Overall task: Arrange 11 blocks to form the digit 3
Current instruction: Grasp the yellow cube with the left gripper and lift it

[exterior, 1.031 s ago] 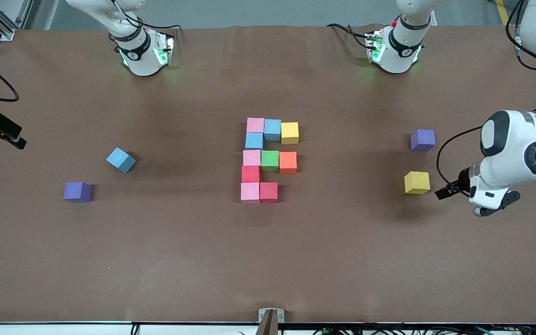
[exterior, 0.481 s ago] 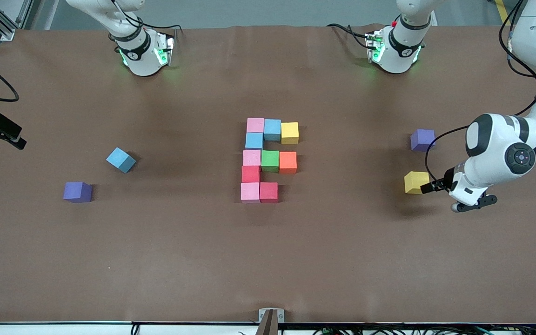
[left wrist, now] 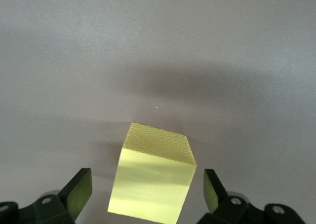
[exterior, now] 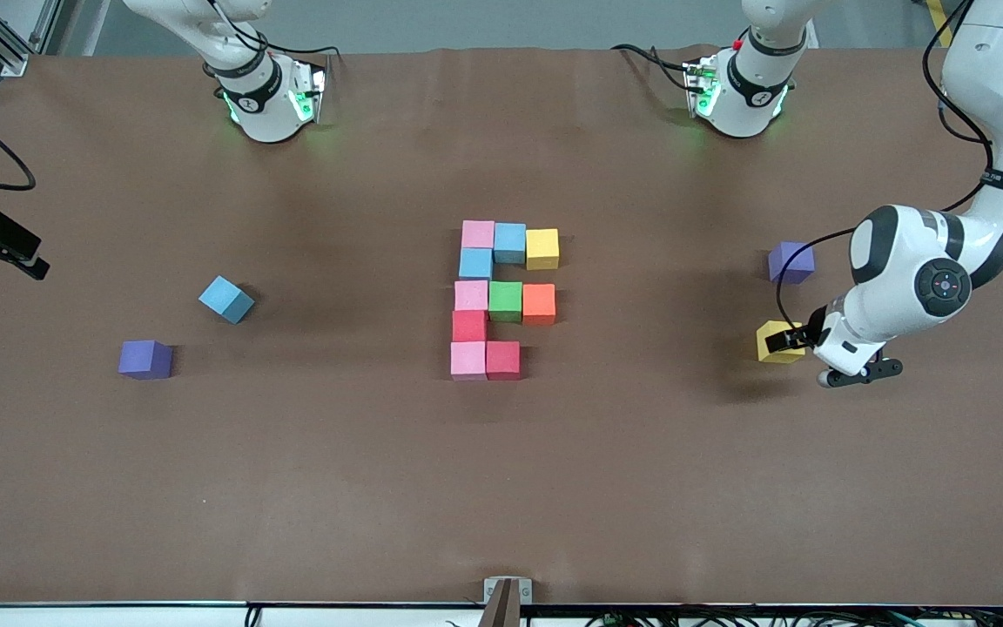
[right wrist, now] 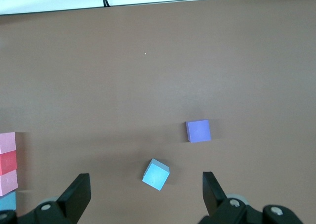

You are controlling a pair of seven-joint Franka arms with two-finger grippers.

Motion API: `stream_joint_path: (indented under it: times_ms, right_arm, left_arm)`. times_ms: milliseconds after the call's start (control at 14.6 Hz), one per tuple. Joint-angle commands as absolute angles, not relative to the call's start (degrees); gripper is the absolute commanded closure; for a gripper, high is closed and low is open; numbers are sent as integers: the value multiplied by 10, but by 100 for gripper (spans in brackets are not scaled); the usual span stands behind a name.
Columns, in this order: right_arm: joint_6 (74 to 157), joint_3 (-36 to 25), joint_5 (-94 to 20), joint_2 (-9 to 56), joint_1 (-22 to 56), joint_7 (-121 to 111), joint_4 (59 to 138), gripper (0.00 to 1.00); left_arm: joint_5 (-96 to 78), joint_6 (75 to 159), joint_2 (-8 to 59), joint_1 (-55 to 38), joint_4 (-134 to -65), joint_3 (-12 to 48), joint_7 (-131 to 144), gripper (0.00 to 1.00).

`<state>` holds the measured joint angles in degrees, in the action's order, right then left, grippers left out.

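The brown desk (exterior: 310, 488) carries a figure of cubes (exterior: 504, 299) at its middle, which serves as the landmark here. The figure has ten cubes: a farthest row of pink, light blue and yellow, a light blue cube joining down to a middle row of pink, green and orange, a red cube (exterior: 469, 326) joining down to a nearest row of only pink and red.

The left arm reaches in from its end of the desk, well apart from the figure, and its left tool (left wrist: 148, 197) sits low over a loose yellow cube (exterior: 771, 341), fingers (left wrist: 79, 190) spread wide on either side of it without touching. A purple cube (exterior: 790, 261) lies near that yellow cube, farther from the front camera.

The right tool (right wrist: 146, 197) is also spread wide and waits high over the desk toward the right arm's end. Under it, well away from the figure, lie a tilted light blue cube (exterior: 225, 300) and another purple cube (exterior: 144, 359), the purple one nearer the front camera.
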<state>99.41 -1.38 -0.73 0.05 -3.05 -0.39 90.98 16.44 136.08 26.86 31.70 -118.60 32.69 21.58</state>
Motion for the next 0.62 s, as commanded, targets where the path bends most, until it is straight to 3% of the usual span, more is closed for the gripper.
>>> stream_joint_path:
  times_ms: [0,137,344,550]
  right_arm:
    - [998,-15,-2,-1,-28,-5,911,0]
    - [998,-15,-2,-1,-28,-5,911,0]
    - [998,-15,-2,-1,-28,-5,911,0]
    - [998,-15,-2,-1,-28,-5,911,0]
  left_arm:
    - [172,1385,260,323,-1208,331,210,1]
    - [172,1399,272,323,-1208,331,210,3]
    - [175,1411,287,323,-1207,330,221,46]
    - [175,1410,287,316,-1197,331,275,72]
